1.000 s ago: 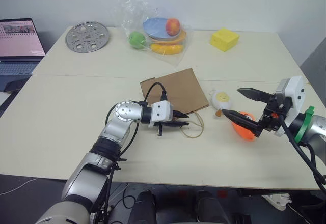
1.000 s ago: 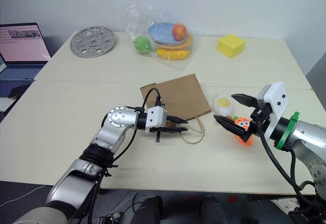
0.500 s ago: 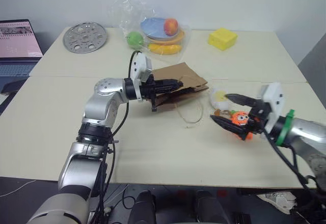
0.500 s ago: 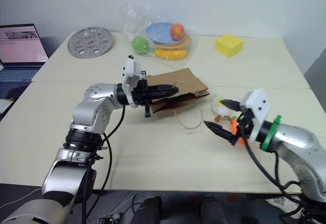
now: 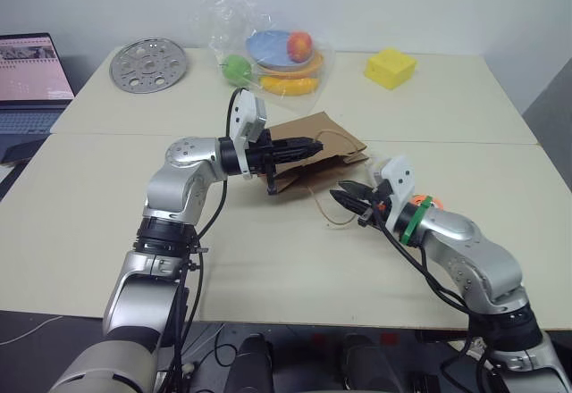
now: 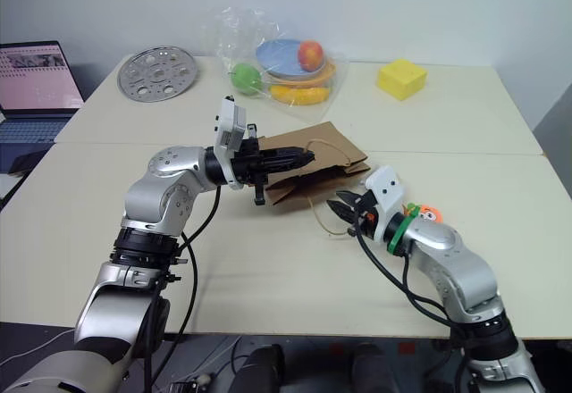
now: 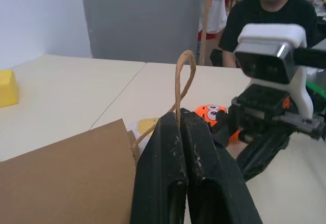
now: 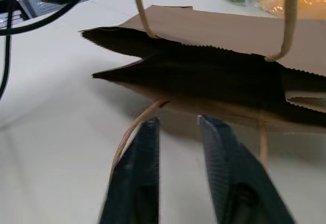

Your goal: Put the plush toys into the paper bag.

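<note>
Lying on the cream table [image 5: 107, 223], the brown paper bag [image 6: 326, 147] has its mouth lifted open toward the right gripper [image 6: 344, 209]. Its kraft paper looks light and stiff enough to crease; the thin cord handles seem the best place to hold. The left gripper [image 7: 179, 132] has its jaws pressed together on the upper handle [image 7: 179, 79], raising that lip. The right gripper's jaws stand narrowly apart, empty, just before the lower lip and the lower handle [image 8: 133, 131]. Both plush toys, likely soft and light, lie behind the right arm: the orange carrot [image 7: 210, 113] and the egg toy [image 7: 145, 126], barely visible.
</note>
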